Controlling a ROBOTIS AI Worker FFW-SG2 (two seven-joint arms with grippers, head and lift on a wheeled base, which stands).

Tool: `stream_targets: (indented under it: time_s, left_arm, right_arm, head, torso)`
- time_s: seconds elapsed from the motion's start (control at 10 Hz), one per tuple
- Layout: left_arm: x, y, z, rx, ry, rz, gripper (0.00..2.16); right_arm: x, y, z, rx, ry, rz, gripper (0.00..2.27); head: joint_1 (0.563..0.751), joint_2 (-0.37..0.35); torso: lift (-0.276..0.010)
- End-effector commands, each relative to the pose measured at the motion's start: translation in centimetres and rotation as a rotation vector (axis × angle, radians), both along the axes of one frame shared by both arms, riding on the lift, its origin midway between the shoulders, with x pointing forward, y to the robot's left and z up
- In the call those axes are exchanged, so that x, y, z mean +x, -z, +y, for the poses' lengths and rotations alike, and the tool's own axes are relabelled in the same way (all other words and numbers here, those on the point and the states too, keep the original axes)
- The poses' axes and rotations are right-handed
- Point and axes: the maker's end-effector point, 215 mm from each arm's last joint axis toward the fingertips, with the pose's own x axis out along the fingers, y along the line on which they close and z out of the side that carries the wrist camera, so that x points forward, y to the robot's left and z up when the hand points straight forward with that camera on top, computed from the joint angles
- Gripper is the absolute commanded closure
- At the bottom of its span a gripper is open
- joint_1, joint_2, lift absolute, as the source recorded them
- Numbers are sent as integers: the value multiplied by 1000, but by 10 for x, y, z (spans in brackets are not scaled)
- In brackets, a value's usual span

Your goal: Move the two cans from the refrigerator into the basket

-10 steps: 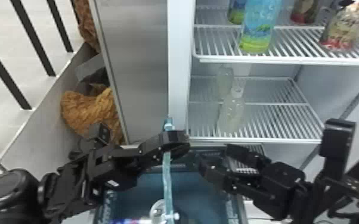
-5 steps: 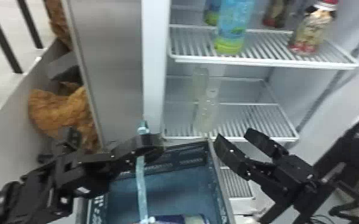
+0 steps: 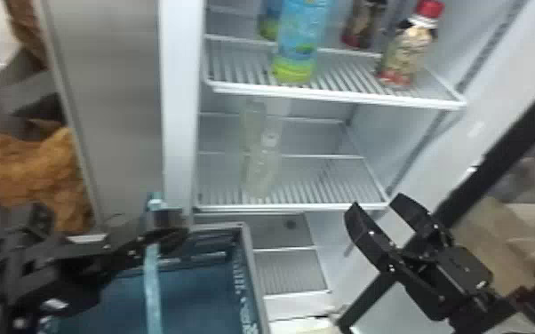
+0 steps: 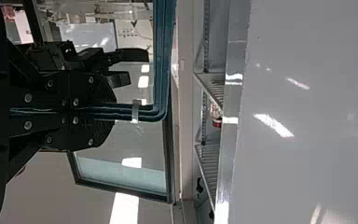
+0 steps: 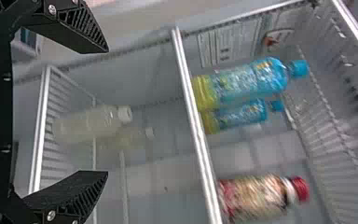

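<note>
One basket (image 3: 257,288): below the left hand (image 3: 171,226) and to the left of the right hand (image 3: 375,204); its open top faces up.
One handle (image 3: 152,284): its long axis runs from the left hand's fingers back toward the robot, over the basket.
Basket's long axis: cannot tell, as its near end is cut off.
Left hand: clamped on the handle, a finger pressed to either side.
Right hand: fingers apart with a gap between them, pointing ahead into the refrigerator (image 3: 177,111).
Three wire shelves: an upper shelf (image 3: 346,95), a middle shelf (image 3: 333,177) and a lowest shelf (image 3: 289,271), all ahead of the hands.
One blue bottle (image 3: 297,44): upright on the upper shelf, ahead of and above the right hand, to its left.
One red-capped bottle (image 3: 406,53): upright on that same shelf, ahead of and above the right hand.
One pale bottle (image 3: 262,164): upright on the middle shelf, ahead of both hands, between them from side to side.
Shapes behind: one behind each bottle; whether more bottles or reflections, cannot tell.
</note>
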Motion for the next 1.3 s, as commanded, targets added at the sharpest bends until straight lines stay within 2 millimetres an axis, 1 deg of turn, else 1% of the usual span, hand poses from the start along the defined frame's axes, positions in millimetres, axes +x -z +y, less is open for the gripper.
stream_targets:
  time_s: [0.0,0.1,0.2,0.4,0.5,0.6,0.8,1.0,1.2]
  left_arm:
    - [0,0,1,-2,-2,1,1199]
    - [0,0,2,-4,-6,3,1199]
    - [0,1,4,-7,-12,7,1199]
    - [0,4,7,-9,-22,15,1199]
    - [0,3,8,-11,-24,14,1199]
    - [0,1,8,-16,-22,11,1199]
    - [1,-2,7,-20,-21,3,1199]
    - [1,-1,7,-20,-21,6,1199]
    - [1,-2,8,-23,-23,5,1199]
  right_arm:
    - [-16,1,-27,-41,57,-17,113]
    - [-26,15,-44,-58,83,7,113]
    - [-37,29,-58,-82,106,35,111]
    - [-54,46,-88,-114,156,43,110]
    - [-60,52,-99,-147,161,56,113]
    - [-65,52,-101,-188,153,61,113]
    - [-75,54,-99,-195,148,76,113]
    - [-79,62,-91,-180,133,93,111]
    - [-79,64,-89,-174,129,97,113]
  head:
    - [695,-305]
    - [695,-335]
    - [695,-350]
    - [695,-350]
    - [695,-350]
    - [695,-350]
    - [695,-350]
    - [695,-350]
    - [695,-350]
  torso:
    - [-218]
    - [-218]
    - [-218]
    - [-218]
    - [-218]
    - [-218]
    - [-218]
    - [-218]
    - [-218]
